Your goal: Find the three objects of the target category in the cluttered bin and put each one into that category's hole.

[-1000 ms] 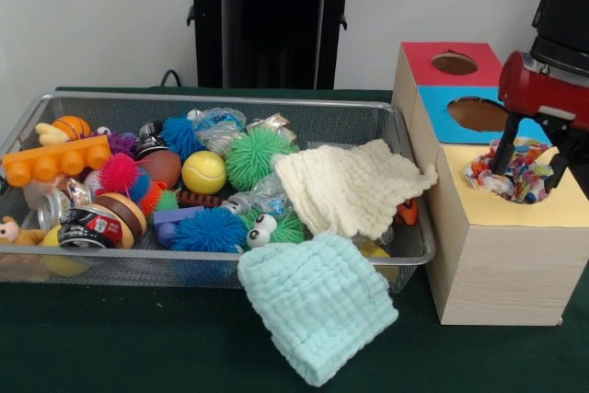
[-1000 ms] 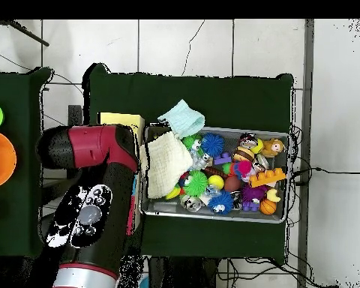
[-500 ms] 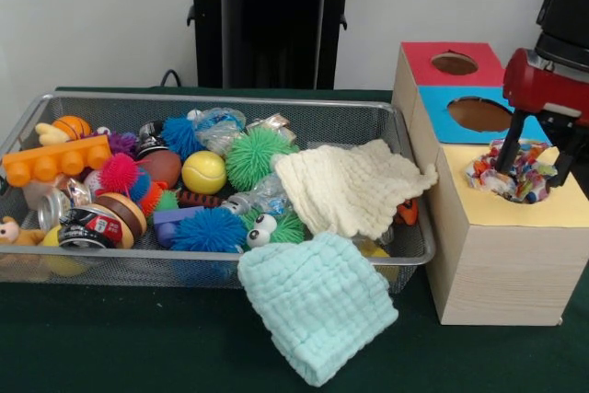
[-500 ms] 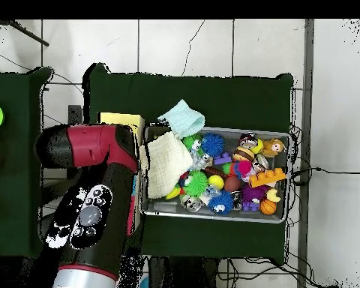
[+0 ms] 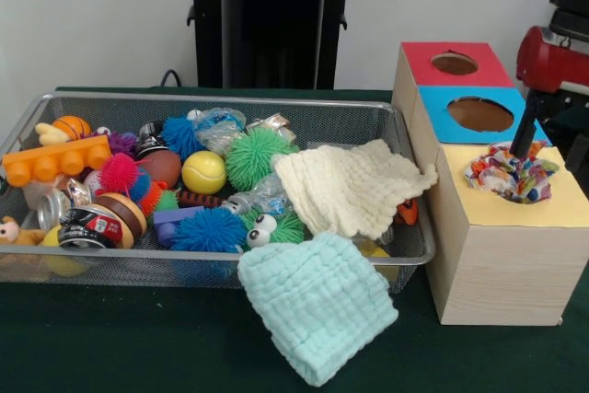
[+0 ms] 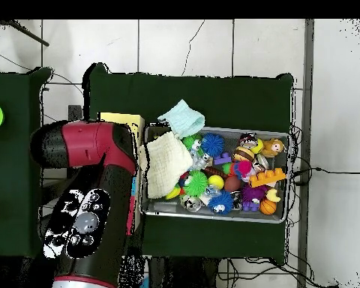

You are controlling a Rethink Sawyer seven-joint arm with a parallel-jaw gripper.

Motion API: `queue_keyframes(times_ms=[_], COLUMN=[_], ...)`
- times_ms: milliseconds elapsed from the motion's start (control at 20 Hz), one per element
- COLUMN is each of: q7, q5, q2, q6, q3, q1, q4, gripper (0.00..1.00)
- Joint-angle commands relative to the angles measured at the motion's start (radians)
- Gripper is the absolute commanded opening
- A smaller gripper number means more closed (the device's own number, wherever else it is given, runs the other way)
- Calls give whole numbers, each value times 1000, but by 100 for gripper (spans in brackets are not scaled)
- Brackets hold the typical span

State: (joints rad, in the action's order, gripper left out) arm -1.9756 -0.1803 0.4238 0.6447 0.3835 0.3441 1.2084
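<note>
I see a metal mesh bin (image 5: 363, 121), waffle-textured cloths (image 5: 317, 301), and a seemingly wood-grain box (image 5: 502, 269).

Robotics laboratory: red robot arm (image 6: 89, 195) over a green-clothed table (image 5: 138, 347), wire bin (image 5: 212, 269) of test toys, colour-coded sorting box (image 5: 488, 255) at 3 o'clock.

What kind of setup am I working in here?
Likely a lab sorting station: a mesh bin of mixed toys on a green-covered table, beside a wooden box with colour-coded holes.
</note>
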Motion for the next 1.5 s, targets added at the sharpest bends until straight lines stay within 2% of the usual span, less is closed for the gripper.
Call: queue_keyframes(times_ms=[50,300,650,1150,1200,1500], q7=[-162,-148,-54,-66,-69,-86], q5=[-38,-35,-29,12,19,38], q2=[41,43,115,119,118,103], q6=[156,174,53,15,12,11], q3=[-75,-84,-154,-178,-176,-149], q1=[-38,-50,-128,-151,-148,-126], q4=[64,42,174,192,190,166], gripper=[100,100,100,100,0,0])
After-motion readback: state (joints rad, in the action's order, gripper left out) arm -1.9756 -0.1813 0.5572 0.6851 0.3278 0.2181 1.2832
